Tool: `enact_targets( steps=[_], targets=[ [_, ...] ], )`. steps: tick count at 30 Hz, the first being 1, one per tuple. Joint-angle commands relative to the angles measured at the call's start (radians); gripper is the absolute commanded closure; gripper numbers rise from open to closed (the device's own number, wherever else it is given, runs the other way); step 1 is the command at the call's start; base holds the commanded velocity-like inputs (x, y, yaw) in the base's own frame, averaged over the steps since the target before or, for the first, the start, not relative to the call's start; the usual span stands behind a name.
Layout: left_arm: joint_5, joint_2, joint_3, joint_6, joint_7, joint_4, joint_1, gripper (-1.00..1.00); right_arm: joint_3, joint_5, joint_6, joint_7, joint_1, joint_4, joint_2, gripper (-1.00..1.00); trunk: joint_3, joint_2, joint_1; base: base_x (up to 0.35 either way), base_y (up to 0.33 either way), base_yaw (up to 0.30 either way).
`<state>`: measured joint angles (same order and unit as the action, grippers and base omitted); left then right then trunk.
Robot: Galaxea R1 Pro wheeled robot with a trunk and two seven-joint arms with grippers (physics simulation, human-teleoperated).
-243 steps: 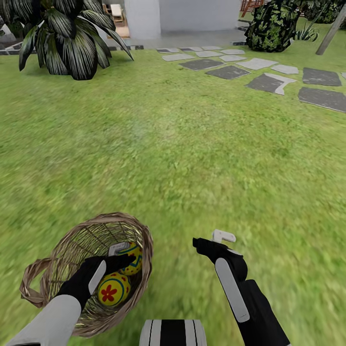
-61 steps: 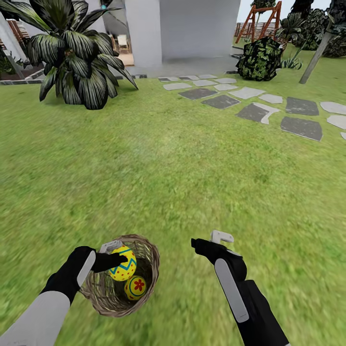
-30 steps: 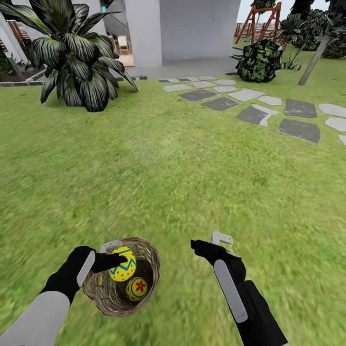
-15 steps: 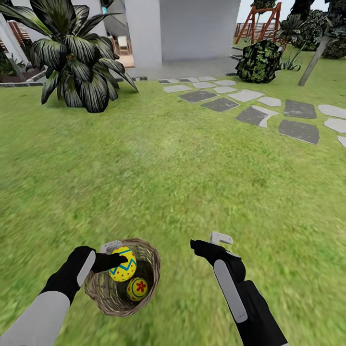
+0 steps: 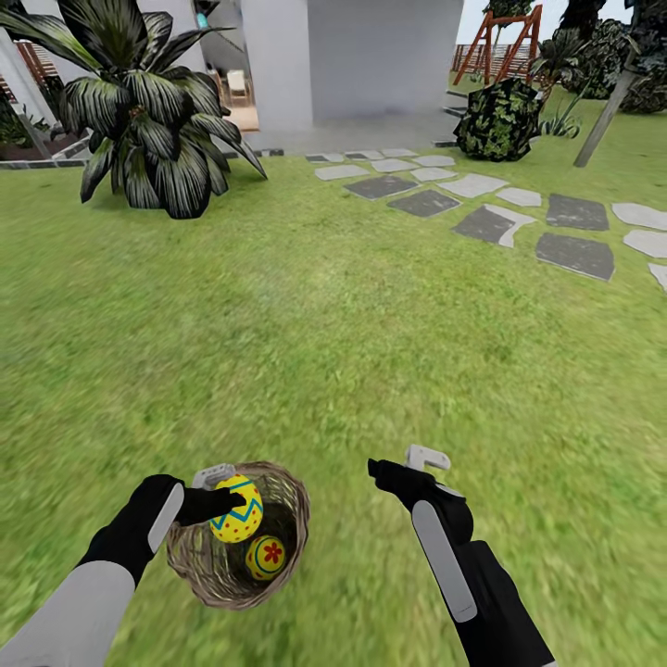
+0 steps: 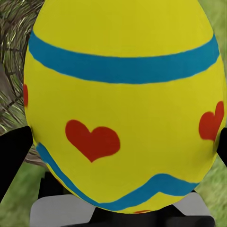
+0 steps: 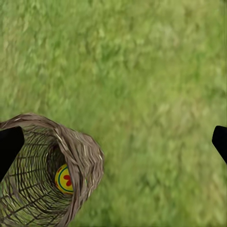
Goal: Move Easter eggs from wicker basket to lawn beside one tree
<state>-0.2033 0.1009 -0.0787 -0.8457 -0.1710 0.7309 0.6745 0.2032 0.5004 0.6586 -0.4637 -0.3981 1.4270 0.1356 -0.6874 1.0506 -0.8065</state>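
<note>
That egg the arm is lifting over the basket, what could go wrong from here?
1. The left tool pinches the rounded egg only by its sides; it might slip and drop back into the wicker basket.
2. A second egg sits in the basket; I cannot see a third, so one might get missed.
3. The nearest visible tree trunk stands far across the lawn, a long carry.
</note>
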Motion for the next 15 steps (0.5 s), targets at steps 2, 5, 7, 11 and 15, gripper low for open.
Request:
enact_targets(
  steps=[2,5,7,11,15],
  targets=[
    [0.001,-0.001,-0.003,-0.006,-0.004,0.001,0.0,1.0,0.001,0.01,0.001,-0.01,-0.001,0.001,0.0,-1.0,0.006,-0.014,0.008,0.0,0.0,0.0],
    [0.001,-0.001,-0.003,-0.005,-0.004,0.001,0.0,1.0,0.001,0.01,0.0,-0.01,-0.001,0.001,0.0,-1.0,0.02,-0.035,0.019,0.0,0.0,0.0],
    [0.001,0.0,-0.003,-0.005,-0.004,0.001,0.0,1.0,0.001,0.01,0.0,-0.009,0.0,0.001,0.001,-1.0,0.029,-0.049,0.027,0.0,0.0,0.0],
    [0.001,0.0,-0.003,-0.005,-0.004,0.001,0.0,1.0,0.002,0.01,0.0,-0.009,-0.001,0.001,0.001,-1.0,0.048,-0.077,0.042,0.0,0.0,0.0],
    [0.001,0.0,-0.003,-0.005,-0.004,0.001,0.0,1.0,0.002,0.01,-0.001,-0.009,-0.001,0.001,0.001,-1.0,0.067,-0.105,0.058,0.0,0.0,0.0]
  ],
)
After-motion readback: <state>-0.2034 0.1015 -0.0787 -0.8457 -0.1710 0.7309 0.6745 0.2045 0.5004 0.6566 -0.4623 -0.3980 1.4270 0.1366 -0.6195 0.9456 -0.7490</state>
